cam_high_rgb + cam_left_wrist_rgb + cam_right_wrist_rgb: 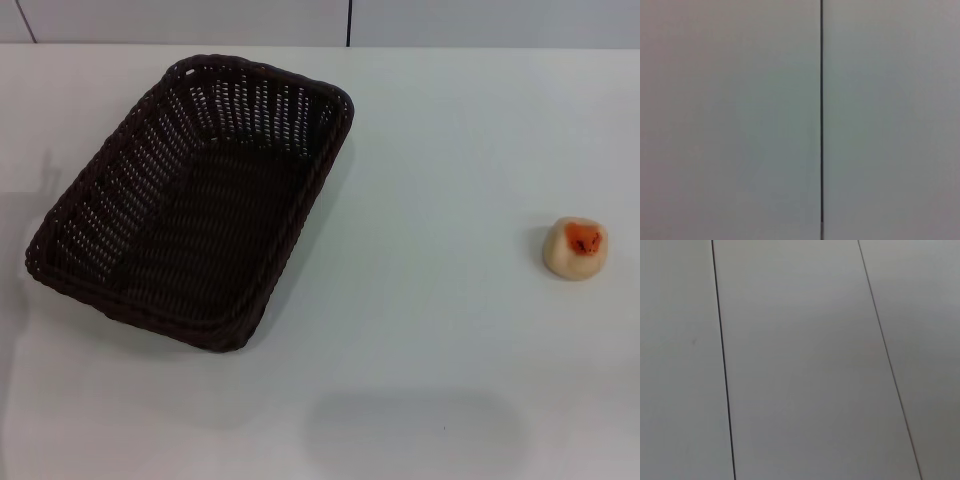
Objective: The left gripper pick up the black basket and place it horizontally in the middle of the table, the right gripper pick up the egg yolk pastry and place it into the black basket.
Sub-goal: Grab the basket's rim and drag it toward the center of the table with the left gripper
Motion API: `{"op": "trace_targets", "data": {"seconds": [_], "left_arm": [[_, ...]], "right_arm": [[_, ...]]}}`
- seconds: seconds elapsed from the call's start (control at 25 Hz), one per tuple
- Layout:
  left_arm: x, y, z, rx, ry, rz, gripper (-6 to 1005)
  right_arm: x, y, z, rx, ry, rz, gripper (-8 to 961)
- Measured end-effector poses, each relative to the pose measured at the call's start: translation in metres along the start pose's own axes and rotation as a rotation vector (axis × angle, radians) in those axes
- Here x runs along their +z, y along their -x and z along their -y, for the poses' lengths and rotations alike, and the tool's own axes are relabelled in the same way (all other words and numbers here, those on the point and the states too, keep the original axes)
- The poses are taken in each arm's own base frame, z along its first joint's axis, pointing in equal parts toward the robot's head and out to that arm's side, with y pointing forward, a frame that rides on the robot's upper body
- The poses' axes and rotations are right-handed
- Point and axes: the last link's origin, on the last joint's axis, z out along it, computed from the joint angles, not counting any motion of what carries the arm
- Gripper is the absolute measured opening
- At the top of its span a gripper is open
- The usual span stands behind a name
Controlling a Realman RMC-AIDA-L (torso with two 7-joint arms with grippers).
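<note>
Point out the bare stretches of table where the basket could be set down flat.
The widest free patch on the table lies between the black basket, which sits at a slant on the robot's left, and the egg yolk pastry near the right edge. The near strip below both is bare too. Only the left side is crowded. Neither gripper is in view.

Head above table [420, 150]; wrists on panels

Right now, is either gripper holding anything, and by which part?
Nothing is held. The black basket lies at an angle on the table at the robot's left, the egg yolk pastry sits at its right, and no gripper is in view.
</note>
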Motion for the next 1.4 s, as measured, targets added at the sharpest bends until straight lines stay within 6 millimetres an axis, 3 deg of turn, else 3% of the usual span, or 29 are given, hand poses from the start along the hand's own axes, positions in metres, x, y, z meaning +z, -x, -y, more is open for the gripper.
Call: {"op": "trace_targets", "data": {"seconds": [0.2,0.28,0.32,0.36,0.44,0.68,0.88,1.16,1.4], "left_arm": [[0.021,-0.007,-0.009,-0.021,0.04,0.022,789],[0.042,-0.015,-0.015,-0.002,0.105,0.07,787],[0.042,-0.015,-0.015,-0.002,0.105,0.07,786],[0.058,-0.025,-0.022,0.026,0.155,0.101,785],[0.063,-0.028,-0.024,0.035,0.169,0.109,783],[0.1,-0.079,-0.05,0.19,0.286,0.272,778],[0.104,-0.107,-0.075,0.331,0.36,0.405,773],[0.101,-0.13,-0.099,0.489,0.434,0.623,767],[0.098,-0.138,-0.109,0.492,0.497,0.824,761]], "right_arm": [[0.001,0.0,-0.001,0.002,0.004,0.003,809],[0.002,0.0,-0.001,0.003,0.006,0.005,809],[0.002,0.0,-0.001,0.003,0.006,0.005,809],[0.002,0.0,-0.002,0.004,0.007,0.004,809],[0.002,0.0,-0.002,0.004,0.007,0.004,809],[0.001,0.0,-0.001,0.003,0.006,0.003,809],[0.001,0.0,-0.001,0.002,0.004,-0.001,808],[0.001,-0.001,0.0,-0.001,0.006,-0.007,809],[0.0,-0.003,-0.002,-0.002,0.022,-0.021,809]]}}
